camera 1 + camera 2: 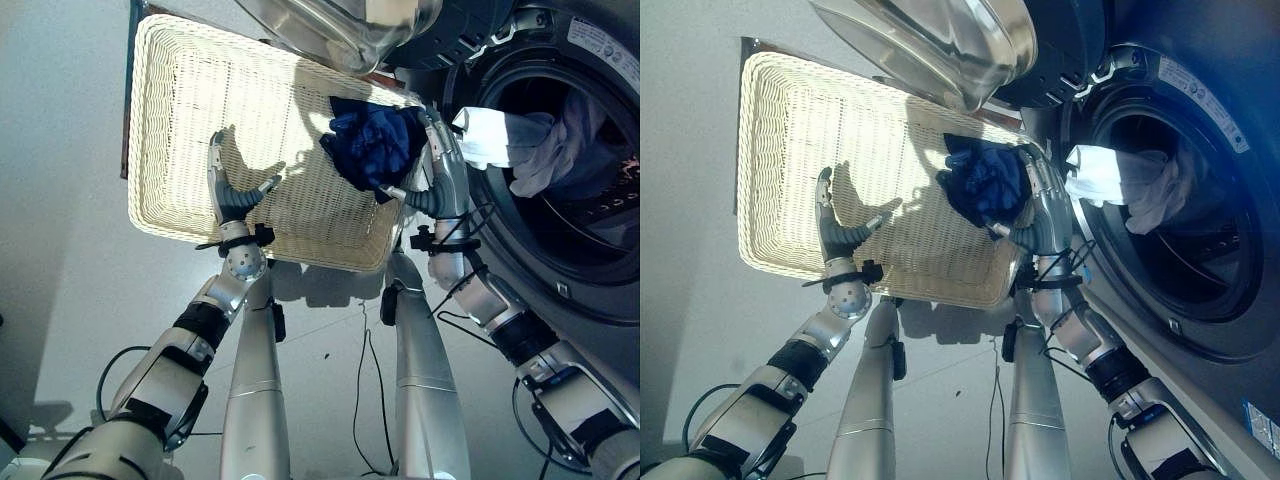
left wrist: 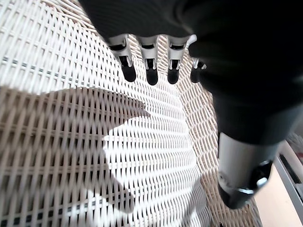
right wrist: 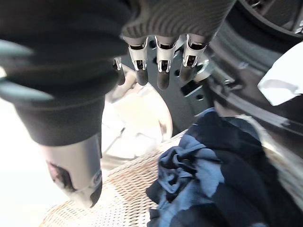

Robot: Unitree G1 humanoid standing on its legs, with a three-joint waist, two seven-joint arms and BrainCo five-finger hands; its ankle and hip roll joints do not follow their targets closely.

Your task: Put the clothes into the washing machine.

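Down near the robot, the left hand hovers over the bare weave of the wicker basket, fingers loose and spread, holding nothing. The right hand sits relaxed and open beside the dark blue garment bunched at the basket's washer-side edge; its wrist view shows the fingers clear of the cloth. Farther off, pale clothes spill from the washing machine drum, door swung open above the basket.

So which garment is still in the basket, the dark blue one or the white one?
The dark blue garment: it lies bunched in the wicker basket beside the right hand. The white garment already hangs in the washing machine's opening.
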